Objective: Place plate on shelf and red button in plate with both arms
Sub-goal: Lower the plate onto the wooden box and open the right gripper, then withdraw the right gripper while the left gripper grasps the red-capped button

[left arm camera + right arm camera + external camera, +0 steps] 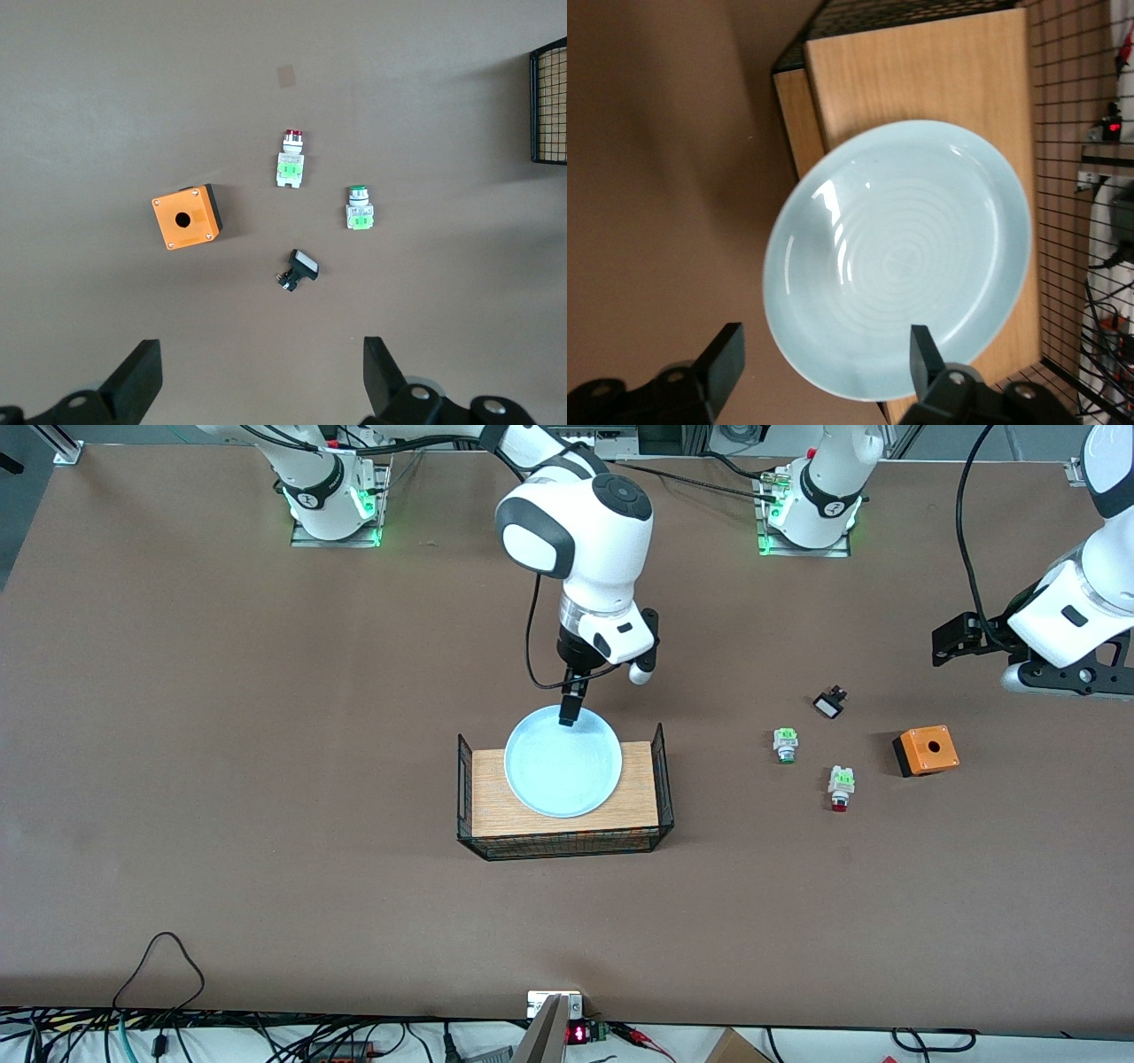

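The pale blue plate (563, 766) lies on a wooden board in a wire basket, with its rim farthest from the front camera overhanging the board. My right gripper (570, 713) is open just over that rim. In the right wrist view the plate (904, 257) has its edge between the spread fingers of the right gripper (824, 363). The red button (839, 788) lies on the table toward the left arm's end and shows in the left wrist view (291, 159). My left gripper (1063, 680) hangs open and empty in the air there (261, 381).
The wire basket (567, 849) has raised ends around the wooden board (496, 806). A green-tipped switch (785, 744), a small black switch (830, 703) and an orange box with a hole (926, 750) lie near the red button. Cables run along the front edge.
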